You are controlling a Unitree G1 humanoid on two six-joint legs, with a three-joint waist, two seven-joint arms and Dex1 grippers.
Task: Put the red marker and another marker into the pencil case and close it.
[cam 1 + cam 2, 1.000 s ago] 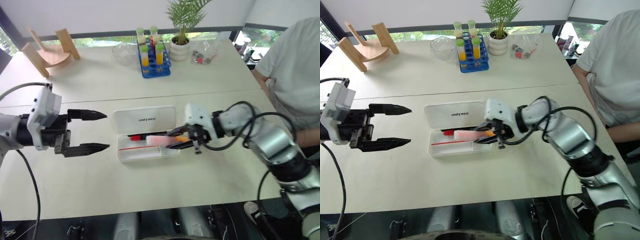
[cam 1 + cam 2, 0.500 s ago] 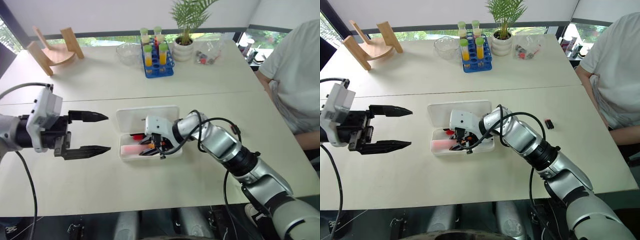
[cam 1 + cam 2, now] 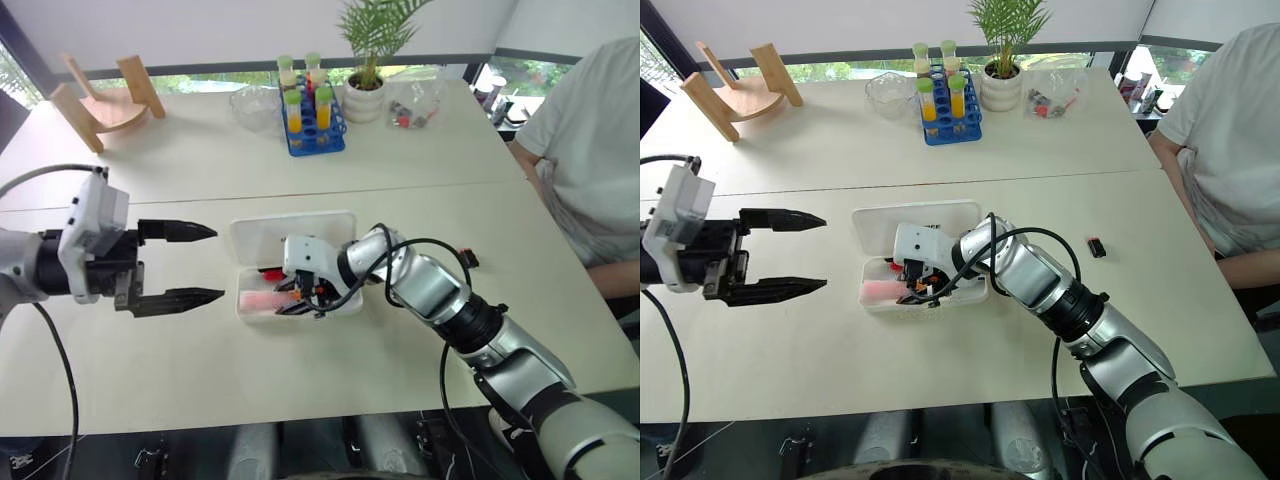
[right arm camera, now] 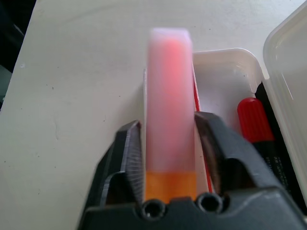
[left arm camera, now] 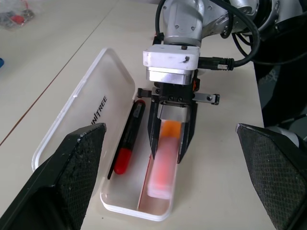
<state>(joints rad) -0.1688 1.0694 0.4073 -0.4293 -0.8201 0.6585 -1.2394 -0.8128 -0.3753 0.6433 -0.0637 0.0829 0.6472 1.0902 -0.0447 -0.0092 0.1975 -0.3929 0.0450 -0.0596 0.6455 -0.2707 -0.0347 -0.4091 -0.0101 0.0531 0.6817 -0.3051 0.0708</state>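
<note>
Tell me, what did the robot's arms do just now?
The right gripper carried the pink-orange marker along the pencil case toward its left end and lowered it into the tray; its fingers now bracket it, loosening. The red marker stayed in the tray, the lid stayed open, and the left gripper stayed open beside the case.
</note>
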